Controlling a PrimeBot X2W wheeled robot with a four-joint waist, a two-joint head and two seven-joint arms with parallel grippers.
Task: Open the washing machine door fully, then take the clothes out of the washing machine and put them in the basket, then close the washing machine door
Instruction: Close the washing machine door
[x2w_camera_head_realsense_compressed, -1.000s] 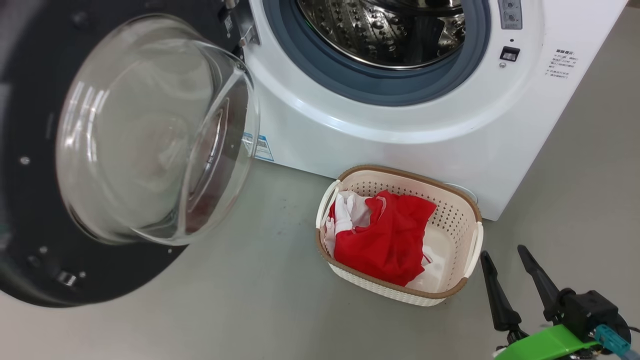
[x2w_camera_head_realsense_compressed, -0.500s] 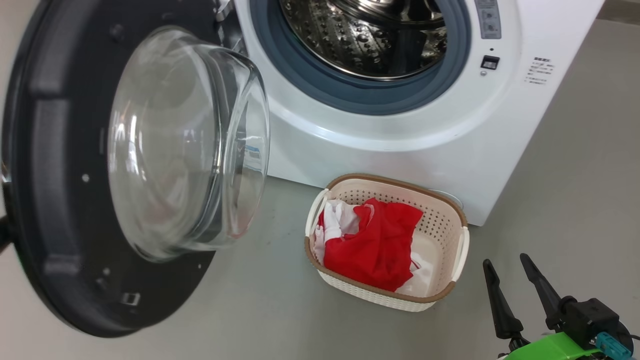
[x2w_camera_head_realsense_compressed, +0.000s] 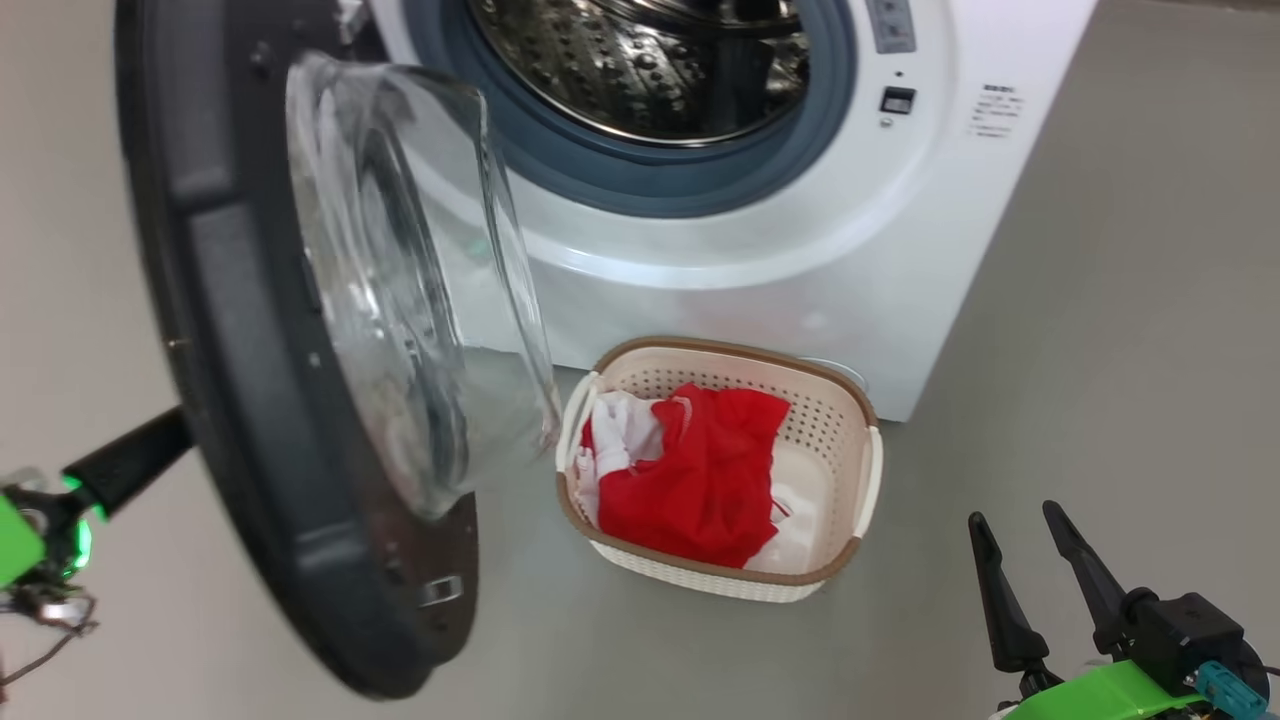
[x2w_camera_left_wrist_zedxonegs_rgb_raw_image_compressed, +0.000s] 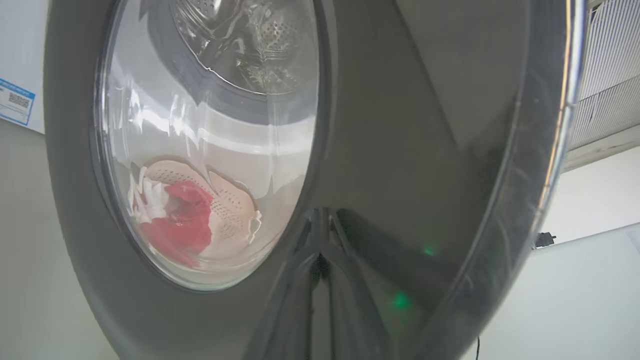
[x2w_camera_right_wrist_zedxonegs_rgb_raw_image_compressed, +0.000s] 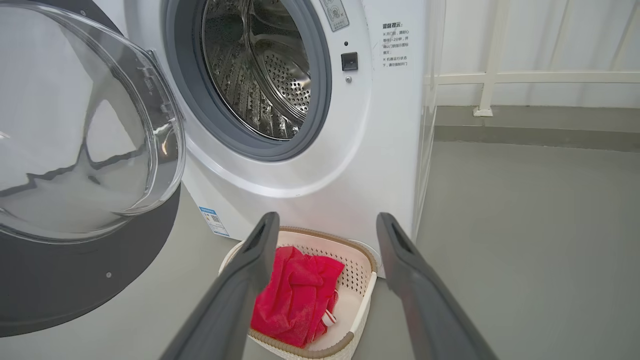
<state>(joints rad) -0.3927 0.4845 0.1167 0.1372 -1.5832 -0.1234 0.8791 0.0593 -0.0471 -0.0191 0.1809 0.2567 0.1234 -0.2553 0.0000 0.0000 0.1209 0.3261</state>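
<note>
Touching door (x2w_camera_head_realsense_compressed: 230, 330) outer face: left gripper (x2w_camera_head_realsense_compressed: 140, 455), clenched | right gripper (x2w_camera_head_realsense_compressed: 1012, 515) spread, empty | door half open | clothes (x2w_camera_head_realsense_compressed: 700, 480) in basket (x2w_camera_head_realsense_compressed: 860, 470) before washer (x2w_camera_head_realsense_compressed: 800, 260)

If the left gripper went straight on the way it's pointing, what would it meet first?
The washing machine door: the shut left gripper points at its glossy black outer rim, beside the glass window, tips apparently touching it.
</note>
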